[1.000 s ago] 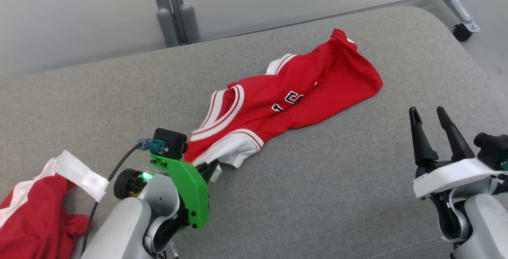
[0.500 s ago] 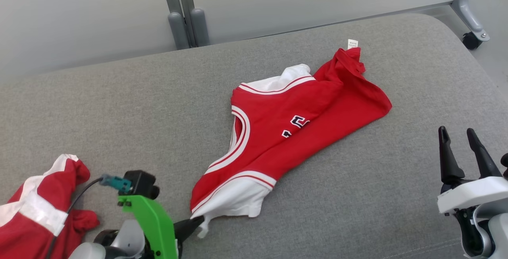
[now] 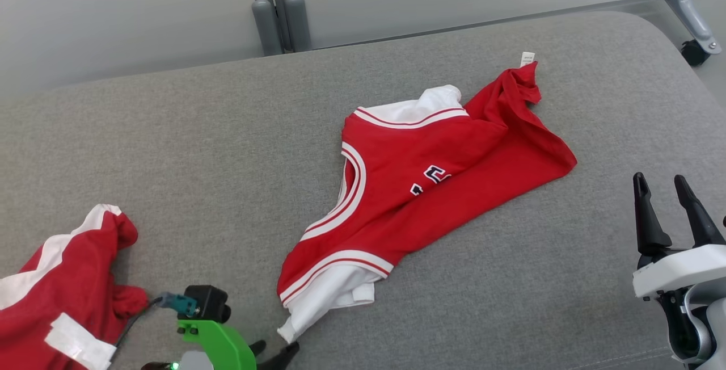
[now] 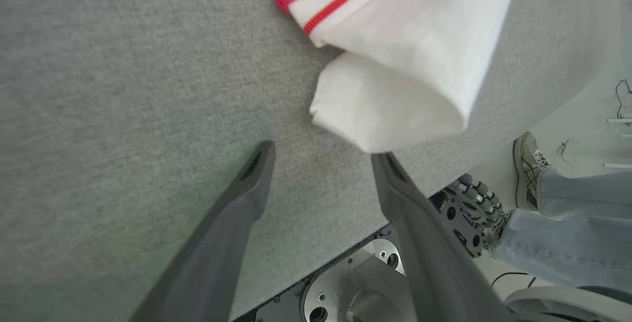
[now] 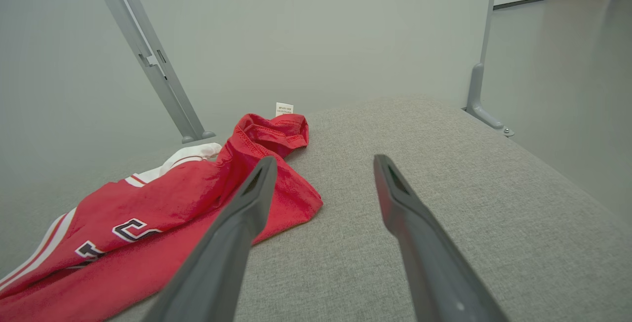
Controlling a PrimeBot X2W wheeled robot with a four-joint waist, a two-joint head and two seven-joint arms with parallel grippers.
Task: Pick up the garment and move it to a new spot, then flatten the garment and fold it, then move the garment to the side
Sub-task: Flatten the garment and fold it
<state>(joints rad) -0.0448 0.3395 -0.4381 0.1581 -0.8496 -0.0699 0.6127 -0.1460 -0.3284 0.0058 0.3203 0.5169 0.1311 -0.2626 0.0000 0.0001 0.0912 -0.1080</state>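
Note:
The garment point(image 3: 431, 188) is a red sleeveless jersey with white trim, lying crumpled across the middle of the grey padded surface point(image 3: 170, 131). Its white corner point(image 4: 395, 90) rests just beyond my left gripper point(image 4: 324, 151), which is open with nothing between its fingers. In the head view the left gripper point(image 3: 276, 350) sits at the bottom edge, right below that corner. My right gripper point(image 3: 659, 181) stands open at the lower right, apart from the cloth. In the right wrist view the right gripper point(image 5: 324, 160) points past the garment point(image 5: 197, 203), whose hem carries a small white tag point(image 5: 284, 109).
A second red and white garment point(image 3: 57, 279) is bunched at the surface's near left. Grey frame posts point(image 3: 278, 12) rise behind the far edge. Past the near edge stand a person's shoe point(image 4: 528, 164) and jeans leg point(image 4: 568, 233), beside the robot's base point(image 4: 355, 287).
My left gripper has let go of the garment's white corner, opened and drawn back toward the near edge. The garment has settled on the surface. The head camera has shifted.

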